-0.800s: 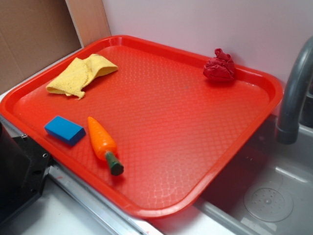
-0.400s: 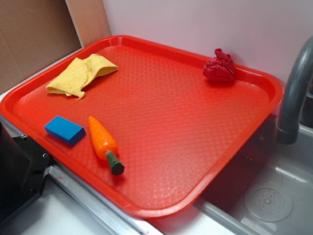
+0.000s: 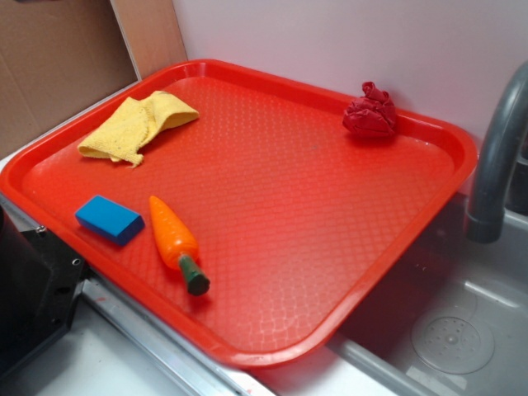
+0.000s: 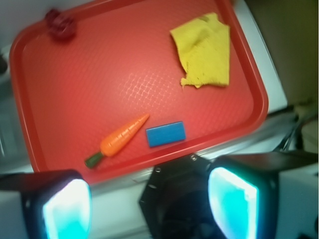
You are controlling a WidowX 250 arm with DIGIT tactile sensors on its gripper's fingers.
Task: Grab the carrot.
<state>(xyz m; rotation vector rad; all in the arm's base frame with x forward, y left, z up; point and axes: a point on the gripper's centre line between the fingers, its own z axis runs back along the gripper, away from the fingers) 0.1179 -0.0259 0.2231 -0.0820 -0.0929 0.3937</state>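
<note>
The gripper [image 4: 149,204] is hovering high above the tray's [image 4: 25,99] near edge with its jaws spread wide and holding nothing, so the grab is not yet begun. The carrot [image 4: 122,137] is lying flat ahead of and below the fingers, just left of the blue block [image 4: 165,134]; the whole descent and closing are judged to be remaining.

On the one red tray [image 3: 429,124] there are four loose items: 1 orange toy carrot [image 3: 173,239] w/ a dark green stub, 1 blue rectangular block [image 3: 109,219], 1 yellow cloth [image 3: 136,124] and 1 crumpled dark red cloth [image 3: 370,111]. Beside the tray: 1 grey faucet [image 3: 495,165] and 1 metal sink [image 3: 462,330] w/ 1 round drain. Wrist view: 2 gripper fingers [image 4: 65,209], 1 at each lower corner, both glowing cyan, and the same count of 1 carrot, 1 block, 2 cloths.
</note>
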